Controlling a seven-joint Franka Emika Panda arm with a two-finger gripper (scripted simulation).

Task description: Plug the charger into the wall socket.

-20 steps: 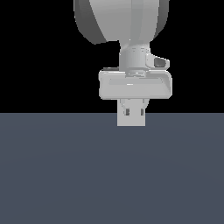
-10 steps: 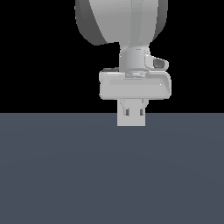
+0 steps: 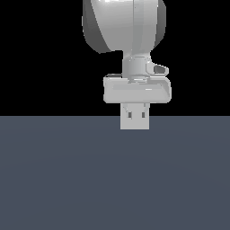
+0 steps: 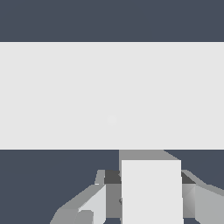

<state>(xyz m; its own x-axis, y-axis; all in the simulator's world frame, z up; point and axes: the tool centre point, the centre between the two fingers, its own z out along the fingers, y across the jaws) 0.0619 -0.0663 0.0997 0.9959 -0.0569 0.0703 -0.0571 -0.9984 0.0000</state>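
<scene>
Claw (image 3: pixel 134 123) pinching charger (image 4: pixel 151 190), held square-on toward wall socket (image 4: pixel 111 94) at 12 o'clock for straight insertion; gap remaining.

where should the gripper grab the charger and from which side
By its two flat side faces, coming from above, so the face turned to the wall socket stays free. The charger is a plain box, so its parallel sides suit the gripper. The fingers flank it on either side and pinch it.
</scene>
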